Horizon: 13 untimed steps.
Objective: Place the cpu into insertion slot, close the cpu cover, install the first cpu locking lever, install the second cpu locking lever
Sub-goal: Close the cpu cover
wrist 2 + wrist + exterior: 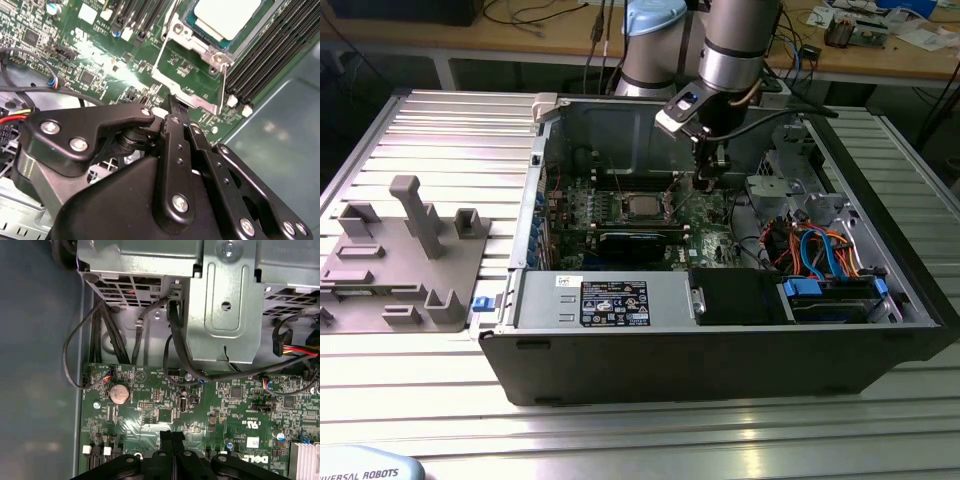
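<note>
The arm reaches down into the open computer case, and the gripper (pixel 705 180) hangs close over the green motherboard (pixel 225 405). In both wrist views the two black fingers lie pressed together with only a thin seam between them, so the jaws are narrow and I see nothing held between them.

The cpu (pixel 227 15) sits with its silver-grey top up inside the insertion slot (pixel 180 34). From this I judge that the first step of the task is done. In the exterior view the cpu (pixel 642 207) is on the board, a little away from the fingertips toward that view's left.

The cpu cover (pixel 202 100) is not closed. In the second wrist view it is folded out of the slot toward the gripper (pixel 171 102), and the green board shows through its large window. So straight in front of the jaws comes first the free edge of the cover, then its window, then the hinged edge, and behind that the slot with the cpu. The hinge line seems to run across the direction in which the fingers point. The fingertips are just at the free edge; if they touch it, I cannot tell.

In the first wrist view the gripper (pixel 172 436) is over the board, with a round coin battery (pixel 119 394) and black cables (pixel 170 330) beyond the tips.
</note>
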Each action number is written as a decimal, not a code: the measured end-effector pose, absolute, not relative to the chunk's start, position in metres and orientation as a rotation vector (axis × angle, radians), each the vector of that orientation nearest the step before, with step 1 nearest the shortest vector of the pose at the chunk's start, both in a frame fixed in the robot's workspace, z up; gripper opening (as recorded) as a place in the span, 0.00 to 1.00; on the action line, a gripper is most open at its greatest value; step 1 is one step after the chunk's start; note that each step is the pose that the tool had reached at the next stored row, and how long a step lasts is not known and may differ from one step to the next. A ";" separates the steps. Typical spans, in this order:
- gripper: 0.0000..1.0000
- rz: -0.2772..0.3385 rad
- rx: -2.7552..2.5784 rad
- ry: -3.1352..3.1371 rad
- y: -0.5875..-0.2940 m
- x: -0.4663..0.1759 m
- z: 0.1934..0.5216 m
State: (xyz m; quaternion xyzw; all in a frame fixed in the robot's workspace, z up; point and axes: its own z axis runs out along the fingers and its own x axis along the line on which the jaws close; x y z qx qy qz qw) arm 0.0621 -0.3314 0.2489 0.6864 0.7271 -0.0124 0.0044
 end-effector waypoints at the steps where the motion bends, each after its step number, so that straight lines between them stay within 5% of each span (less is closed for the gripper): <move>1: 0.11 -0.039 2.150 2.278 -0.331 0.061 0.249; 13: 0.11 -0.039 2.150 2.278 -0.331 0.049 0.249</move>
